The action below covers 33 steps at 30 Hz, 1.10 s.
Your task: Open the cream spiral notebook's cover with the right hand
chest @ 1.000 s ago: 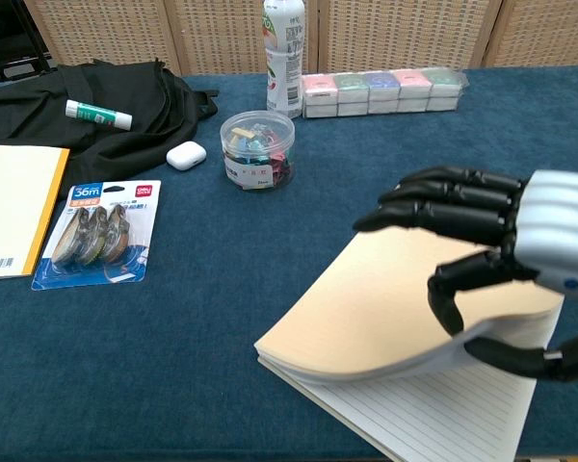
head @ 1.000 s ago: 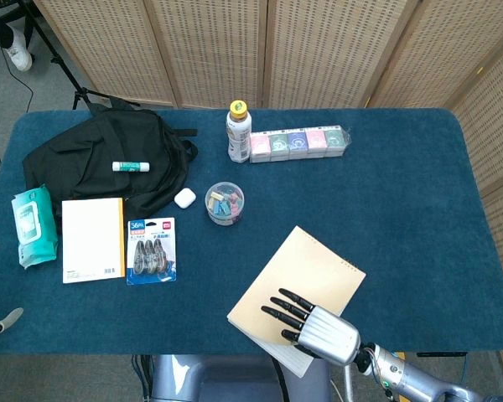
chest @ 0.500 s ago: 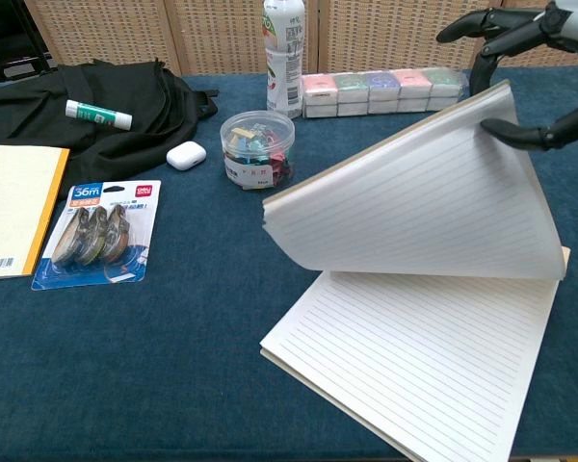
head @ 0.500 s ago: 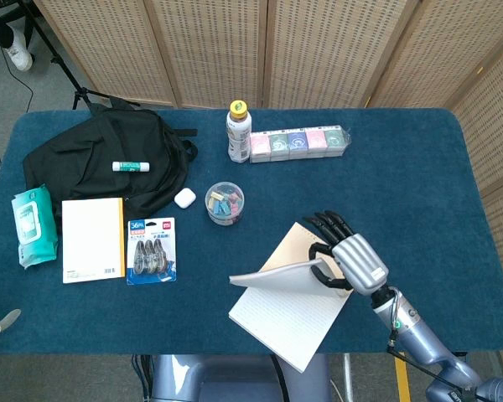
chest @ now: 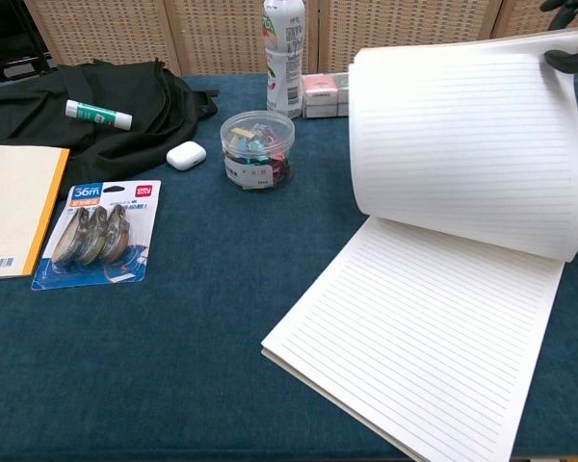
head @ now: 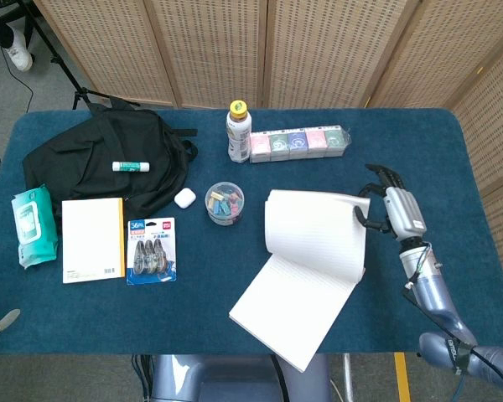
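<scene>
The cream spiral notebook (head: 289, 306) lies open at the table's front right, its lined page (chest: 414, 356) facing up. Its cover (head: 314, 234), together with some leaves, stands lifted and curved over the far half, lined side toward me (chest: 462, 144). My right hand (head: 392, 209) is at the lifted sheet's upper right edge and pinches it between thumb and fingers. In the chest view only dark fingertips (chest: 570, 60) show at the top right corner. The left hand is just in the head view, at its far left edge.
A black backpack (head: 109, 163) with a glue stick (head: 132, 166) on it lies far left. A bottle (head: 238, 132), a row of small boxes (head: 300, 142), a clip tub (head: 225, 203), an earbud case (head: 184, 198), a tape pack (head: 151, 249), a yellow pad (head: 92, 239) and wipes (head: 29, 226) lie around.
The right hand has swung the cover up from flat on the notebook and carried it back and to the right. The lined page underneath is now exposed.
</scene>
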{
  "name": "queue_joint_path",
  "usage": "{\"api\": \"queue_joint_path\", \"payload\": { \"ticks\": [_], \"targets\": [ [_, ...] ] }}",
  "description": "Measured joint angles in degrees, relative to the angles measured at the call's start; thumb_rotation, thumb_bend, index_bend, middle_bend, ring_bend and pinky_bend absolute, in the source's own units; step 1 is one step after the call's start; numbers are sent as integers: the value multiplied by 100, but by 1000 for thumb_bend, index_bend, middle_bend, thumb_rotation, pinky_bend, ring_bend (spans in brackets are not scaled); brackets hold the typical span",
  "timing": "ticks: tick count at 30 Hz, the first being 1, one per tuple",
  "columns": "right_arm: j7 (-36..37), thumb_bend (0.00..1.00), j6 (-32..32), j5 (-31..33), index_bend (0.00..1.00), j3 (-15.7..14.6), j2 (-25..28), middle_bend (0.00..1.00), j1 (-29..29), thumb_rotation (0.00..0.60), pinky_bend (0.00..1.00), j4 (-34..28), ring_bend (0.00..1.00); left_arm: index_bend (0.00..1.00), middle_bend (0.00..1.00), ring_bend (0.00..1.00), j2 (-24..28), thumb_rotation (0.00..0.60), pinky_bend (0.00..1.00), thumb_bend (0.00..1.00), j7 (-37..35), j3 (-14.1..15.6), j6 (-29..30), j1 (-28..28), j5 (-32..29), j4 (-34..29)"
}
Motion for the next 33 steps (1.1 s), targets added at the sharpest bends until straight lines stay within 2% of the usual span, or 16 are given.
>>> {"api": "queue_joint_path", "payload": {
  "ticks": [8,10,15,17,19,22,27,33],
  "targets": [
    [135,664,-586,445,724,190,-375,122,60,600,0,1399,0,0,0,0,-11,600,0,0,81,-3,-53,-22,-19,-26],
    [209,648,-717,503,692,227,-504,122,76,600,0,1732,0,0,0,0,-17,600,0,0,119,-1,-68,-28,-20,-40],
    [413,618,-1002,564,516,310,-787,92,127,600,0,2450,0,0,0,0,-42,600,0,0,204,-8,-103,-39,-57,-62],
    [413,533,-1067,588,403,336,-877,59,152,600,0,2697,0,0,0,0,-46,600,0,0,228,-8,-132,-47,-74,-77],
    [382,348,-1158,635,249,374,-981,14,186,600,0,3008,0,0,0,0,-47,600,0,0,221,-13,-114,-43,-80,-78],
    [312,254,-1292,712,144,456,-1105,0,235,600,0,3382,0,0,0,0,-46,600,0,0,188,-23,-91,-32,-101,-71],
    [263,207,-1299,687,127,556,-1133,0,238,600,0,3511,0,0,0,0,-47,600,0,0,190,-15,-83,-28,-73,-63],
    [402,119,-796,213,127,505,-904,0,81,600,0,3119,0,0,0,0,-57,600,0,0,191,-9,-59,-20,-46,-54]
  ]
}}
